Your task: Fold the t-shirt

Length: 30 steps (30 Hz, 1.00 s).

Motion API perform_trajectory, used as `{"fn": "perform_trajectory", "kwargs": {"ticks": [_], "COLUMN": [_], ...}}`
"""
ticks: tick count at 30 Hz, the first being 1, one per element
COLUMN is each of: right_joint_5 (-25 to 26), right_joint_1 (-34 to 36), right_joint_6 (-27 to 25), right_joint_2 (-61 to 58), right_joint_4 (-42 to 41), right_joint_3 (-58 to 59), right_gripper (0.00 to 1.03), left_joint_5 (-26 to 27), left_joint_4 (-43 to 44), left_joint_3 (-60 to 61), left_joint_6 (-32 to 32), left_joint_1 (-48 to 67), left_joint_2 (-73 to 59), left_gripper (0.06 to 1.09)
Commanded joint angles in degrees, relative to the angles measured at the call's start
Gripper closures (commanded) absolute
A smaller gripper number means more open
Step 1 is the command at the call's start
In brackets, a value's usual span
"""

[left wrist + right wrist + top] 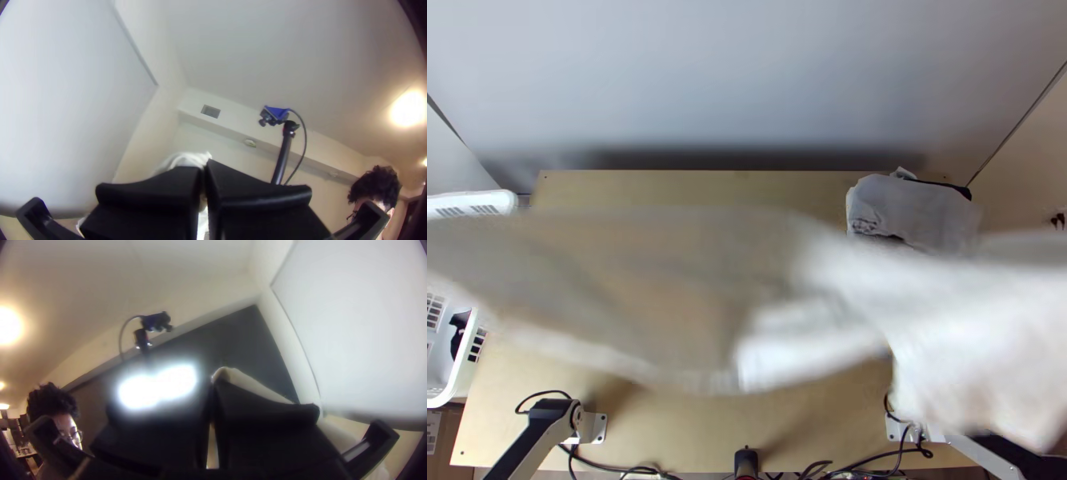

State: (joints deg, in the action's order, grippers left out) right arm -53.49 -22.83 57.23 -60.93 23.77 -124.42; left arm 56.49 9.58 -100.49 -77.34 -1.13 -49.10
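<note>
Over the light wooden table (667,440), the pale t-shirt (843,296) is held up, loosely spread, its long axis running side to side. The left gripper (204,166) is clamped on it, and so is the right gripper (213,381); laying it flat likely needs that span lowered evenly. Beyond, near the far right corner, sits folded cloth (911,210).

Robotics lab, robot arms (537,442), wooden table (683,432)
</note>
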Motion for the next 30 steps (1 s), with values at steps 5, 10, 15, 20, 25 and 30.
{"fn": "perform_trajectory", "kwargs": {"ticks": [5, 10, 15, 20, 25, 30], "right_joint_5": [-2.8, -2.3, -2.8, -2.1, 0.5, 1.9], "right_joint_1": [0.5, 0.1, 7.4, 11.8, 13.8, 14.8], "right_joint_6": [7.9, 8.4, -0.1, -4.8, -5.5, -5.6], "right_joint_2": [2.1, 6.7, 10.6, 4.1, -2.2, -4.6], "right_joint_4": [2.6, 4.2, 2.3, -9.1, -15.7, -17.5], "right_joint_3": [-4.0, 19.3, 54.4, 77.7, 77.2, 73.1], "right_gripper": [1.0, 1.0, 1.0, 1.0, 1.0, 1.0], "left_joint_5": [-0.4, -0.5, -0.5, -0.6, -3.5, -5.3], "left_joint_4": [-0.6, -0.5, 4.2, 9.6, 8.9, 8.8], "left_joint_3": [-1.7, 15.8, 48.9, 62.3, 55.5, 52.1], "left_joint_6": [-4.9, -2.5, 6.6, 17.1, 19.1, 20.5], "left_joint_1": [0.0, -0.4, -6.6, -10.9, -16.4, -17.4], "left_joint_2": [5.0, 7.9, 6.6, -21.2, -42.8, -46.3], "left_gripper": [1.05, 1.05, 1.05, 1.05, 1.05, 1.05]}}
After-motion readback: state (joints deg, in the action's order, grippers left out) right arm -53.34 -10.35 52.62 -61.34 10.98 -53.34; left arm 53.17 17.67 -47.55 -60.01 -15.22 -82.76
